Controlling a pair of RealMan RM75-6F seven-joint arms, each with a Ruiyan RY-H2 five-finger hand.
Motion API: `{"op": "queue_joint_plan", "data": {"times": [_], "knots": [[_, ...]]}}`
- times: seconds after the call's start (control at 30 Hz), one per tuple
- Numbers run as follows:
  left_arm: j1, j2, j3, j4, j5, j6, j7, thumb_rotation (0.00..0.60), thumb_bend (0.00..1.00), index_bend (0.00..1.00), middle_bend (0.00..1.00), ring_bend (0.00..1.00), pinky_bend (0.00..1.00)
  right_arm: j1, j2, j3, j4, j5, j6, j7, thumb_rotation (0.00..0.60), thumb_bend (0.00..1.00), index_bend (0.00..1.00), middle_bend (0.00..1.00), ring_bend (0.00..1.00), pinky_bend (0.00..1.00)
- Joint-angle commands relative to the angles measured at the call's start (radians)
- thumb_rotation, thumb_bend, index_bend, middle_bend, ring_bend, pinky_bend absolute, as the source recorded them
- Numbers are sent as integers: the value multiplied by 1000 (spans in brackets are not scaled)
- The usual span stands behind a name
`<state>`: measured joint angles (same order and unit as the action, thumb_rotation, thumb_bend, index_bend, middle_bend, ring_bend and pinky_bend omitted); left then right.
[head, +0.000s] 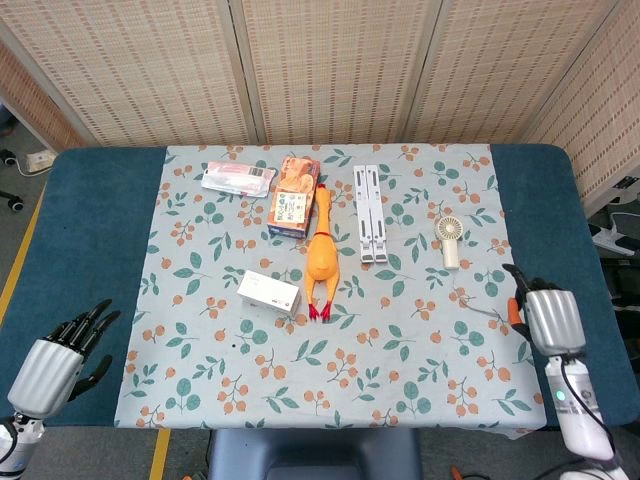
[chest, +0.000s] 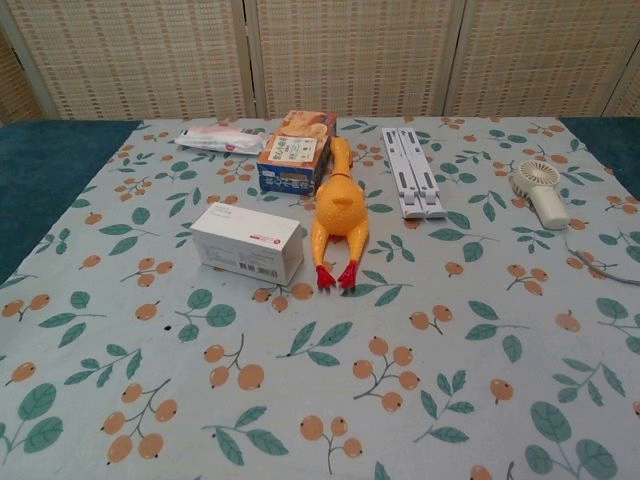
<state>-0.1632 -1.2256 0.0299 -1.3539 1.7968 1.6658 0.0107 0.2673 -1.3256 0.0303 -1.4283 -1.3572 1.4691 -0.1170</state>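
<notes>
Both views are evenly and brightly lit from overhead; only soft, short shadows are cast; everything is rendered sharply.

Handheld fan (chest: 539, 192) near right edge — rubber chicken (chest: 338, 215) centre.

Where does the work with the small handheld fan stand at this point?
Done: the fan lies flat on the floral cloth, touched by neither hand. In hand: nothing visible. The right hand is over the table's blue edge, apart from the fan, and the left hand is open at the near-left corner. Left: a grasp, if the fan must move.
</notes>
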Motion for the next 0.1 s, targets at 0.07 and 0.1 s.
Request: {"op": "queue_joint_plan", "data": {"times": [0.07,0.1], "knots": [[-4,-8,-4,4,1,-4,14,600,376,132,56,226,448,-98,7,-70,22,-137,119,-10,600,323,189,418,236,390],[-5,-9,-5,4,0,-7,19,600,376,132,56,226,448,-103,9,-69,18,-146,131,-12,600,323,187,398,222,385]]}}
